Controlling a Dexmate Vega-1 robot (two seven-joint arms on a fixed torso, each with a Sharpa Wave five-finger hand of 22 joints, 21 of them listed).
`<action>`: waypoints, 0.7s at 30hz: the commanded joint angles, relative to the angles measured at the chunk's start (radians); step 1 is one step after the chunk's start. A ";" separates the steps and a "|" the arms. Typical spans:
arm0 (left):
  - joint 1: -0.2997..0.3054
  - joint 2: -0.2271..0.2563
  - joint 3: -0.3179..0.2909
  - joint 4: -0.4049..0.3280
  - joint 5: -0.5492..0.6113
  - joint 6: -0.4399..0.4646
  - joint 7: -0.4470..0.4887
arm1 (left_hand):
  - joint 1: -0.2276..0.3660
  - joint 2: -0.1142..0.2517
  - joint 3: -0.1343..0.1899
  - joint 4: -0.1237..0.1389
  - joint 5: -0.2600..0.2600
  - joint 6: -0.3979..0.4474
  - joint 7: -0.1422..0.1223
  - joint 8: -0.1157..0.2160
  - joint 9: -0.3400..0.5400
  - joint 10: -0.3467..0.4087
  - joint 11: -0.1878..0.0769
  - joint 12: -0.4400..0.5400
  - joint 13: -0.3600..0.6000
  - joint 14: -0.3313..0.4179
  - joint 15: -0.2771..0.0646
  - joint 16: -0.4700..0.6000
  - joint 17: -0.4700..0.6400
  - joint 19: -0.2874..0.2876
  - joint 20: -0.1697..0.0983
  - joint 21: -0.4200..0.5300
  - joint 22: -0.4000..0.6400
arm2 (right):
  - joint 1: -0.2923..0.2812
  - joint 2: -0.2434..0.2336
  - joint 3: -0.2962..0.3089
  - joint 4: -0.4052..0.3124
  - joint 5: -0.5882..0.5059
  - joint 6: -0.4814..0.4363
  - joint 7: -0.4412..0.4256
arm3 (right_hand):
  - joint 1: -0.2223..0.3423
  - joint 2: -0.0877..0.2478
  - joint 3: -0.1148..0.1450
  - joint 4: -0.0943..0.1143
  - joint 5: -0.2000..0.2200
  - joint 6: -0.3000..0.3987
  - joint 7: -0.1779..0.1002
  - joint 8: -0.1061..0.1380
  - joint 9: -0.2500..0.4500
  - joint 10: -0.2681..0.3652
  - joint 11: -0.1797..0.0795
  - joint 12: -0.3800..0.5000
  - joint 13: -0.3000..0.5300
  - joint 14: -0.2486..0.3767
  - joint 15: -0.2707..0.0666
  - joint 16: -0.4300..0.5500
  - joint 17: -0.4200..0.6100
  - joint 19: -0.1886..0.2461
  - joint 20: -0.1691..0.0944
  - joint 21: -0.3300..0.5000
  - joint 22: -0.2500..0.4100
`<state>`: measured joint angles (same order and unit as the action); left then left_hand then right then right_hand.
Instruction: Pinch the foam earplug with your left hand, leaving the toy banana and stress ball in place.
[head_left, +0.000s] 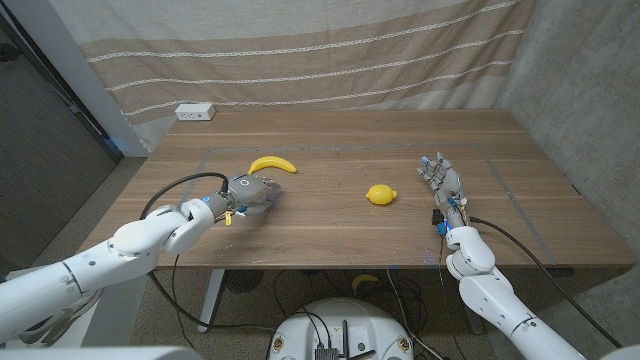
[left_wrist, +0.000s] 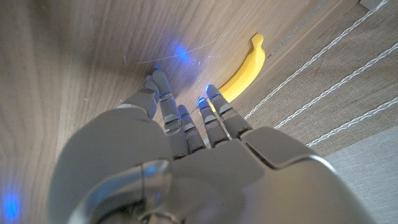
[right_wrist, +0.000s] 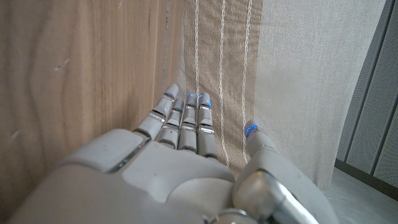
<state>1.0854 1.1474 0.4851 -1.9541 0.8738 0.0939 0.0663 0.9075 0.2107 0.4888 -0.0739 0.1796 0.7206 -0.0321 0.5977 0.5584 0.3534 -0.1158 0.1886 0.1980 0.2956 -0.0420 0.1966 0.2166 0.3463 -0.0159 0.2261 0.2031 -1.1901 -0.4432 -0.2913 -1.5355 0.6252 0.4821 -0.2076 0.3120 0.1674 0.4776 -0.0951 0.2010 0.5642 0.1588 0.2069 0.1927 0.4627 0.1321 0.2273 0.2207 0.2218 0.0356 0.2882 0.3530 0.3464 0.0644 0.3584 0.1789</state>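
Left hand (head_left: 250, 192) sits on counter (head_left: 330, 235) w/ fingers curled down; can't tell if it holds the earplug, which isn't discernible. Right hand (head_left: 443, 182) spread, holding nothing, right of yellow stress ball (head_left: 380, 194). Toy banana (head_left: 272, 164) lies just beyond left hand.

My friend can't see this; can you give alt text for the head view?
A white robot's left hand reaches over a wooden table just before a yellow toy banana; a yellow lemon-shaped ball lies mid-table, the right hand waits beyond.

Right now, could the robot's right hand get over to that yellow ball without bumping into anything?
Probably yes. The right hand hovers part open above the table, and only bare wood lies between it and the yellow ball. The banana sits further left.
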 joint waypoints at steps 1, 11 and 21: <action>0.000 -0.023 -0.036 -0.031 -0.090 0.070 -0.005 | -0.018 -0.006 0.024 0.008 0.009 -0.025 0.008 0.028 0.038 -0.006 0.016 0.001 0.006 -0.007 -0.080 0.002 0.006 -0.014 0.005 0.010 0.004 | -0.009 0.000 0.004 -0.005 -0.003 0.007 -0.004 | 0.000 0.003 0.004 0.000 -0.001 0.008 0.002 -0.002 0.005 0.010 0.002 -0.001 0.003 0.007 0.005 -0.001 0.000 0.006 0.001 -0.001 0.002; 0.006 -0.052 -0.066 -0.057 -0.201 0.131 -0.027 | -0.032 -0.007 0.050 0.020 0.014 -0.056 0.018 0.067 0.089 -0.014 0.028 0.003 0.008 -0.018 -0.070 0.004 0.010 -0.027 0.012 0.011 0.005 | -0.006 0.000 0.005 -0.004 -0.008 0.009 -0.007 | -0.002 0.003 0.004 0.001 -0.002 0.007 0.001 -0.002 0.005 0.010 0.002 -0.001 0.003 0.008 0.005 -0.002 0.001 0.007 -0.001 -0.004 0.002; 0.004 -0.060 -0.112 -0.068 -0.374 0.129 -0.049 | -0.043 -0.010 0.072 0.022 0.020 -0.077 0.027 0.104 0.132 -0.021 0.038 0.004 0.009 -0.025 -0.063 0.004 0.011 -0.036 0.017 0.013 0.006 | -0.002 0.002 0.005 -0.001 -0.012 0.016 -0.005 | -0.003 0.004 0.003 0.001 -0.002 0.006 0.001 -0.003 0.005 0.010 0.001 -0.002 0.003 0.007 0.004 -0.003 0.001 0.008 -0.001 -0.006 0.002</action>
<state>1.0909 1.1024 0.4213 -2.0042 0.6547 0.2120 0.0390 0.8695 0.2014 0.5508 -0.0526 0.1895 0.6531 -0.0038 0.6887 0.6786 0.3281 -0.0869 0.1887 0.2025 0.2750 -0.0358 0.1966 0.2258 0.3140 0.0015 0.2338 0.2074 -1.1960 -0.4431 -0.2872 -1.5395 0.6186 0.4912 -0.2120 0.3120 0.1674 0.4776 -0.0951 0.2010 0.5642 0.1588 0.2069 0.1927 0.4627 0.1321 0.2273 0.2207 0.2217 0.0356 0.2883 0.3530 0.3463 0.0644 0.3545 0.1789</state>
